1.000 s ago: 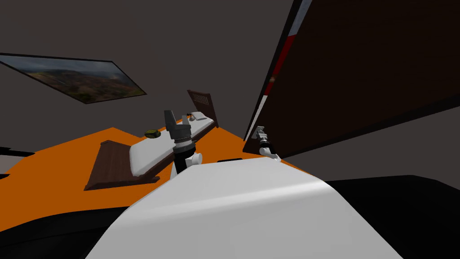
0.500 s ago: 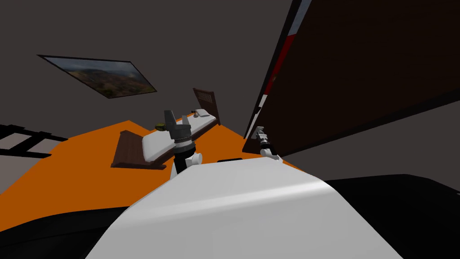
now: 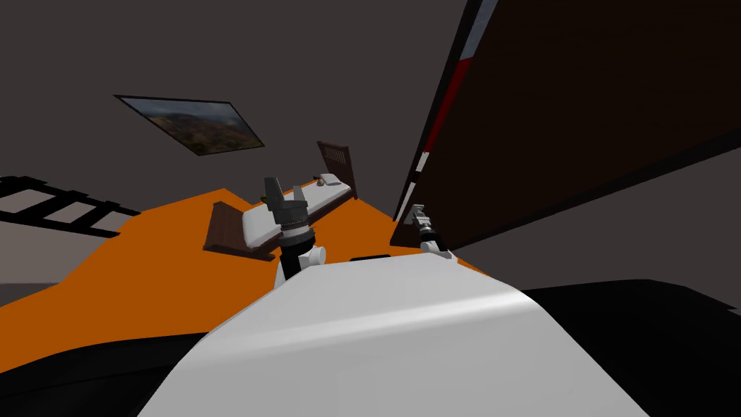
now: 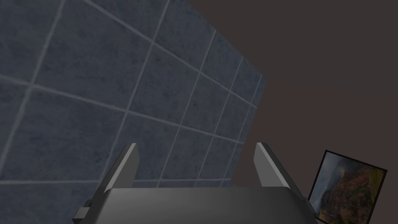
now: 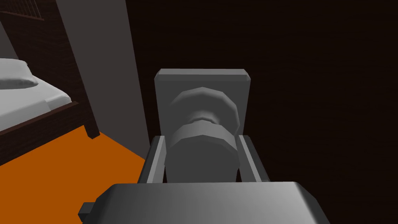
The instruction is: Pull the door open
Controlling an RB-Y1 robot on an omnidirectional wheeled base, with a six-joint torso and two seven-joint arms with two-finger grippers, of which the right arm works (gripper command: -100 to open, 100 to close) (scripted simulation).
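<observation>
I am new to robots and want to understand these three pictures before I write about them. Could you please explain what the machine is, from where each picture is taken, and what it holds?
It is a robot with two arms, drawn by a simulator, standing in a bedroom. The wide picture comes from a camera on its head, looking down and forward. In it you see an orange floor, a bed and, on the robot's right, a dark brown door. The other two pictures come from cameras on its hands, each looking along that hand's gripper. In the right wrist view, the right gripper is shut on the grey door knob, with its two fingers pressing the knob's sides. In the left wrist view, the left gripper is open and holds nothing. The head view shows it held up in front of the robot.
</observation>
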